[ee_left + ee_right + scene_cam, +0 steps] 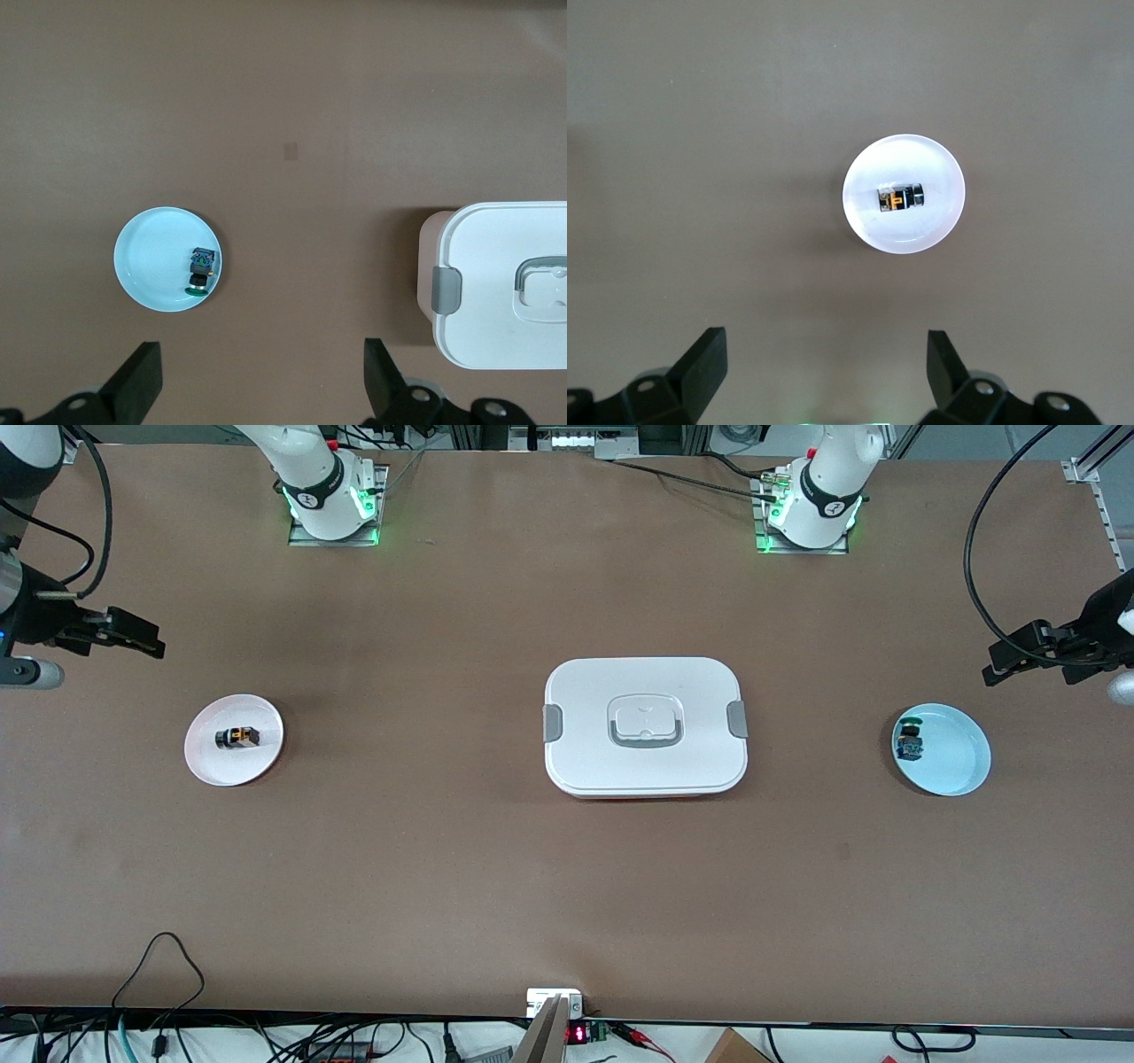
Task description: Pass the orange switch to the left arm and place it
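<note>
In the front view, the right gripper (133, 638) hangs in the air at the right arm's end of the table, over bare tabletop beside the white plate (205, 762). It holds nothing. The orange switch (237, 737) lies in the middle of that plate, lower in the view than the gripper and apart from it. The left gripper (1010, 662) hangs over the left arm's end of the table, also empty, just above the light blue plate (961, 766) in the view. A small blue component with a green cap (908, 744) sits at that plate's edge, on the side toward the box (645, 726). The box stands shut at the table's (567, 886) middle, between the two plates and well apart from each.

In the left wrist view, the left gripper's (262, 385) two fingers stand wide apart with only bare table between them. The blue plate (146, 266) with its blue component (200, 269) lies clear of the fingers, and a corner of the box (496, 292) with one grey clip shows too.

In the right wrist view, the right gripper (826, 372) is likewise spread wide and grips nothing. The white plate (868, 221) lies on the table apart from the fingers, and the orange switch (899, 198) rests on its side in the plate's centre, untouched.
</note>
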### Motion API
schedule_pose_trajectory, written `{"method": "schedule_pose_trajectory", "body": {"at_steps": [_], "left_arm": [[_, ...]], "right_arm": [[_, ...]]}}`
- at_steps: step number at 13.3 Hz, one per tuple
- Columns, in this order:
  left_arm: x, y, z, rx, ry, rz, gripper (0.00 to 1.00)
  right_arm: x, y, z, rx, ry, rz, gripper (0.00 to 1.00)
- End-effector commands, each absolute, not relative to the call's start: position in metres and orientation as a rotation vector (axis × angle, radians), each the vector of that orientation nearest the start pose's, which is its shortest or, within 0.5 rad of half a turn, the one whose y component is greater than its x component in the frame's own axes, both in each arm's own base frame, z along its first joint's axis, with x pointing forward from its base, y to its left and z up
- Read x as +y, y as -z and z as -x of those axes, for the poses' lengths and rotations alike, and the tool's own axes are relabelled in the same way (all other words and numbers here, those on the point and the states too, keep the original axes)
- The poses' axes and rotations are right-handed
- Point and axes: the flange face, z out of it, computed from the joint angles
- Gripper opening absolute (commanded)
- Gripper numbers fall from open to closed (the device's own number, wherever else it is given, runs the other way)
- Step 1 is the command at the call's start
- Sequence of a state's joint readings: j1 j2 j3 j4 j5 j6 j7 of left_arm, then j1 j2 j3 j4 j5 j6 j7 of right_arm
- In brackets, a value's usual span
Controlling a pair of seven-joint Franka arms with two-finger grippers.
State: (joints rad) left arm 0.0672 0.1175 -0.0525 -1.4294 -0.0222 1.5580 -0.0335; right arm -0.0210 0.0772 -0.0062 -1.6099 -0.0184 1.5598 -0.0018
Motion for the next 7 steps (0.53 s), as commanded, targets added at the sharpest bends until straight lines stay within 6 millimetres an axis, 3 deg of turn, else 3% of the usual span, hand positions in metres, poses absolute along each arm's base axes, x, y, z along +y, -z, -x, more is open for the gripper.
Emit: {"method": "schedule_pose_trajectory", "body": {"at_steps": [1, 5, 7], "left_arm": [[0.01, -0.628, -0.595, -0.046, 0.032, 3.176, 1.0], [0.011, -0.628, -0.595, -0.048, 0.032, 3.177, 1.0], [0.011, -0.628, -0.595, -0.048, 0.032, 3.177, 1.0]], "right_arm": [[-0.017, -0.559, -0.579, 0.033, -0.211, 3.146, 1.0], [-0.019, -0.533, -0.591, 0.044, -0.259, 3.141, 1.0], [-0.018, -0.53, -0.593, 0.058, -0.259, 3.149, 1.0]]}}
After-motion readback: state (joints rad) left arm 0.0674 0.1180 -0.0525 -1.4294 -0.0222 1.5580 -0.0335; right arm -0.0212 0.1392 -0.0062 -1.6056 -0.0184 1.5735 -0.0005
